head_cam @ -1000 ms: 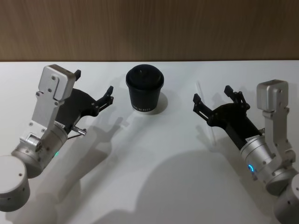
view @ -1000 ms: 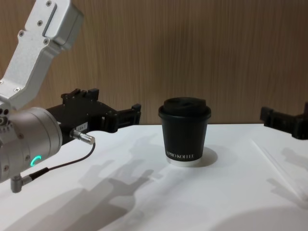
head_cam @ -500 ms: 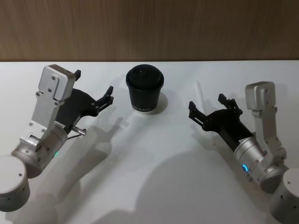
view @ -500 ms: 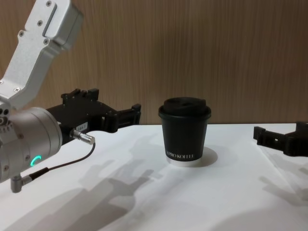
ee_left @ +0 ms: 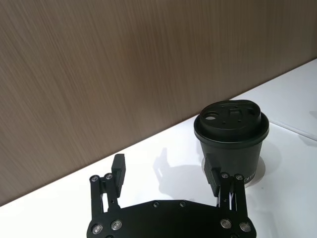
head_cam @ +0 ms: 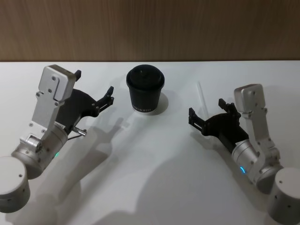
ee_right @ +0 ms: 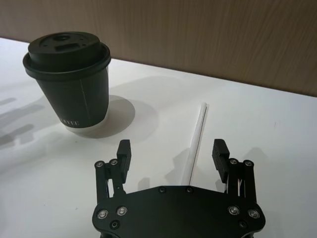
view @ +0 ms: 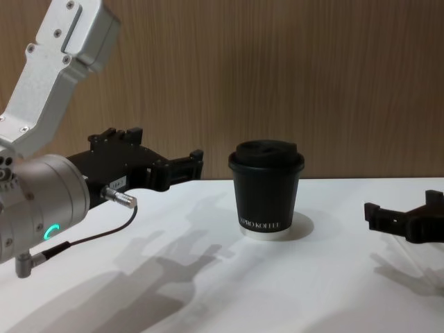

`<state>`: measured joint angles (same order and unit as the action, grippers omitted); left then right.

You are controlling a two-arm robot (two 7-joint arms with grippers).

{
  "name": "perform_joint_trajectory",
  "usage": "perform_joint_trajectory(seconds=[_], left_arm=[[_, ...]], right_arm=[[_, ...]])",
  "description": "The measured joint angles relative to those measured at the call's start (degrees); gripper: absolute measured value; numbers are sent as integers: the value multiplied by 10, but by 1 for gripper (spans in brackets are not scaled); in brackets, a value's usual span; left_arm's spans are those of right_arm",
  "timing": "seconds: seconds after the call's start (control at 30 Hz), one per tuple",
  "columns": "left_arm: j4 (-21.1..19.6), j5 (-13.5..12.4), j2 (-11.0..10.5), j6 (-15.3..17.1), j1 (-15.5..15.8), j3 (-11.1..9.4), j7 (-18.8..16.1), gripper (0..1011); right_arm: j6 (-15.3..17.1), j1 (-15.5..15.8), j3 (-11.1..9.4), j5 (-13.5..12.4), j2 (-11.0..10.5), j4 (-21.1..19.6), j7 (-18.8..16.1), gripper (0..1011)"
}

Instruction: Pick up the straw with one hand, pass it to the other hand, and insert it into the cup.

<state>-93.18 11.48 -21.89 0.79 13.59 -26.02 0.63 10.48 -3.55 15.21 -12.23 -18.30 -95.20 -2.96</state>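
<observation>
Right end effector [head_cam: 207,108] hangs low over the desk [head_cam: 150,154] with its fingers spread and nothing in them. In the right wrist view the straw [ee_right: 198,134] lies flat on the desk, its near part running in between the two fingers and sitting closer to one than to the other. The far end points toward the wooden wall [head_cam: 150,28].

You are at the pickup, so centre first. Shift sideways until the straw sits midway in the gap, then lower until the fingertips almost touch the desk, and only then close. The straw looks thin and light, so it will likely roll or flatten. Close slowly and grip it near its middle, leaving enough free length for the other side to take hold.

The cup [head_cam: 145,89] stands lid on, to the left of the straw and well apart from it, so the pickup itself has room. The left end effector [head_cam: 93,82] waits released on the far side of the cup. Broad bare desk lies in front of the cup between the arms, and that is your best space for the handover. The wall closes off the desk's back edge just behind the cup, so lift upward and toward you.
</observation>
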Motion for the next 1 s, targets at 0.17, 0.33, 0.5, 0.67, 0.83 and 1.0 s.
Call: perform_joint_trajectory(seconds=[0.17,0.33,0.5,0.67,0.83,1.0], left_arm=[[0,0,0,0,0,0,0,1000],[0,0,0,0,0,0,0,1000],[0,0,0,0,0,0,0,1000],[0,0,0,0,0,0,0,1000],[0,0,0,0,0,0,0,1000],[0,0,0,0,0,0,0,1000]], right_arm=[[10,-2,4,12,0,1,4,1001],[19,-3,4,18,1,3,6,1001],[26,-3,2,19,5,4,8,1001],[34,-3,-1,19,9,6,8,1001],[42,-3,-6,18,14,9,8,1001],[48,-3,-9,17,17,12,7,1001]])
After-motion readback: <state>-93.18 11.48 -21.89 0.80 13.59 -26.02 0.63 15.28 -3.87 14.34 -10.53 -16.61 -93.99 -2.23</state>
